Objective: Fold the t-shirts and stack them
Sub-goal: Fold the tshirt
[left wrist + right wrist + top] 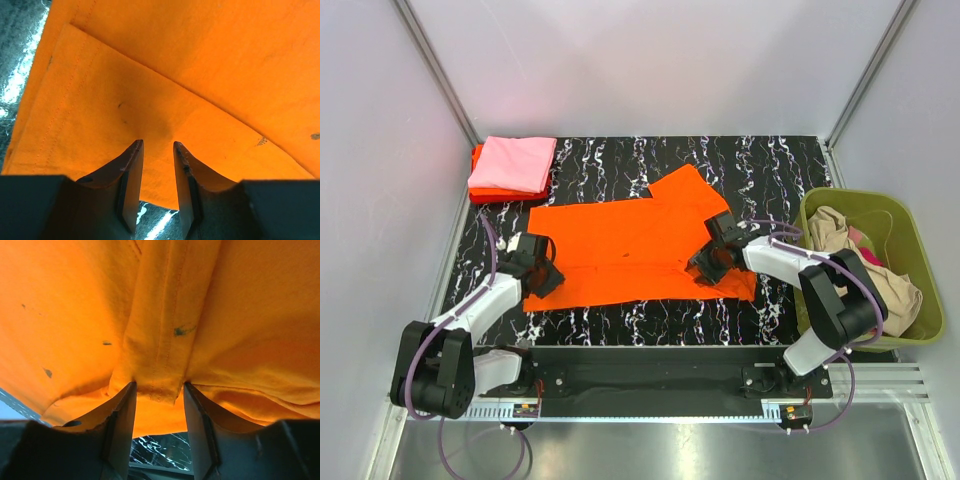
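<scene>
Top external view, orange t-shirt spread mid-table, left gripper part open at its left edge, right gripper closing on a bunched seam at its right edge, folded pink t-shirt far left.

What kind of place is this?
Probably a robotics lab test cell: plain white enclosure walls, two robot arms bolted to a marble-patterned table, and an orange t-shirt laid out for folding.

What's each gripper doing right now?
Left gripper: part open over the orange t-shirt, at its edge.
Right gripper: closing on a fold of the same shirt.
</scene>
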`<action>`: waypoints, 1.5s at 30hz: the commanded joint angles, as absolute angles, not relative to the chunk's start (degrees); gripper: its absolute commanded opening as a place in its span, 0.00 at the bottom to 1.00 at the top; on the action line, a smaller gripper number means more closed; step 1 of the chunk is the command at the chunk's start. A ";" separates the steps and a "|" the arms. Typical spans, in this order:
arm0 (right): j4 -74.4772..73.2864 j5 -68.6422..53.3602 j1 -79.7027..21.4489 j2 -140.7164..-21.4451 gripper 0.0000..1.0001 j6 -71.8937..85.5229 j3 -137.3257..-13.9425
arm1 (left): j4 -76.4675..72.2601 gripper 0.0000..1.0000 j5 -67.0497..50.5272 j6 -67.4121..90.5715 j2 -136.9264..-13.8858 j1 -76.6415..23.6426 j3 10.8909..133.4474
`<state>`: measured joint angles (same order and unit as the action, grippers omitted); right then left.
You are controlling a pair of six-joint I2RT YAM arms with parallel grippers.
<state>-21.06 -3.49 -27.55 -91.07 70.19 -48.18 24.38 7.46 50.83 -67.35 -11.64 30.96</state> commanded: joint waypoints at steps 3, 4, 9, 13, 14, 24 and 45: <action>-18.81 -0.35 -28.83 -92.11 0.40 71.90 -48.51 | 24.34 0.35 10.81 49.75 -66.19 -11.60 30.85; -18.81 -0.35 -28.83 -91.85 0.37 71.55 -48.78 | 24.69 0.35 11.42 49.83 -66.18 -11.60 31.02; -18.98 3.16 -29.00 -90.44 0.28 67.15 -51.76 | 25.14 0.36 11.69 49.66 -65.65 -11.60 30.85; -18.99 3.43 -28.92 -92.45 0.09 63.73 -54.66 | 25.05 0.36 11.60 49.75 -66.09 -11.60 30.85; -18.90 3.34 -29.09 -93.07 0.04 63.02 -55.36 | 24.96 0.36 11.51 49.83 -66.18 -11.60 30.94; -21.07 -6.58 -31.20 -103.52 0.19 43.79 -71.16 | 25.92 0.36 11.69 52.11 -66.80 -11.60 30.32; -43.15 7.38 -31.20 -78.24 0.45 45.68 -57.05 | 43.59 0.36 28.83 51.95 -59.85 -2.37 37.52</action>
